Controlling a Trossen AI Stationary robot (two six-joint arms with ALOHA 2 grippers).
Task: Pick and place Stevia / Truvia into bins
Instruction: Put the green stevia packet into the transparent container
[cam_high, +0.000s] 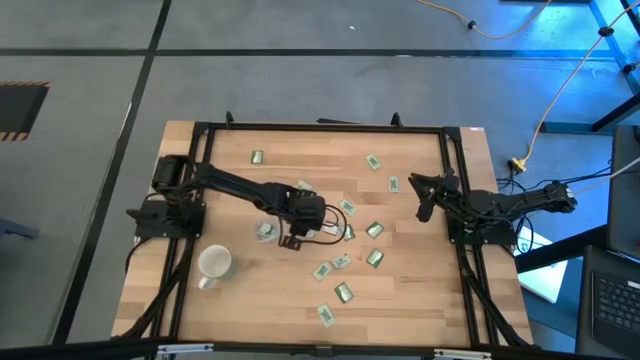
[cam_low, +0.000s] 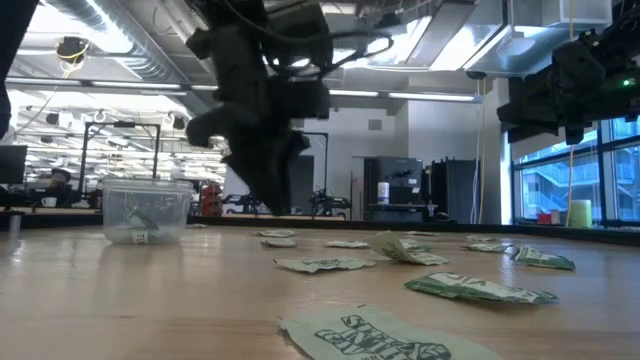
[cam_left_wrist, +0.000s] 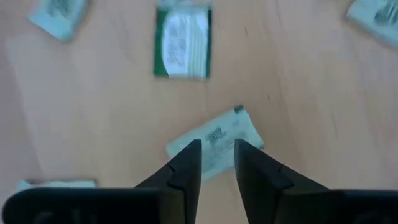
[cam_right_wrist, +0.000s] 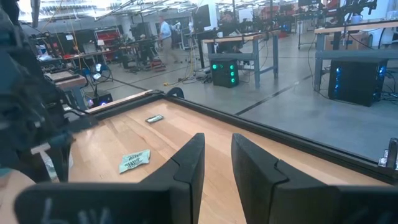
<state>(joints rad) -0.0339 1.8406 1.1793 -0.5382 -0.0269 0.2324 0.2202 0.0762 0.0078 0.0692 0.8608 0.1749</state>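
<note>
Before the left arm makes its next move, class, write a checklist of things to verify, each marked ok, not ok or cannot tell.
1. Left claw lined up over a sachet: ok, the sachet lies just past its fingertips.
2. Left claw open enough to straddle it: ok, a gap shows.
3. Left claw empty: ok, nothing between the fingers.
4. Neighbouring sachet apart from the target: ok.
5. Clear cup upright on the table: ok, sachets already inside.
6. Right claw out of the way: ok, at the table's right edge, empty.

table (cam_high: 420, 290): pale matt wood | sachets (cam_left_wrist: 183, 43): printed paper | cup (cam_low: 146, 210): clear plastic
</note>
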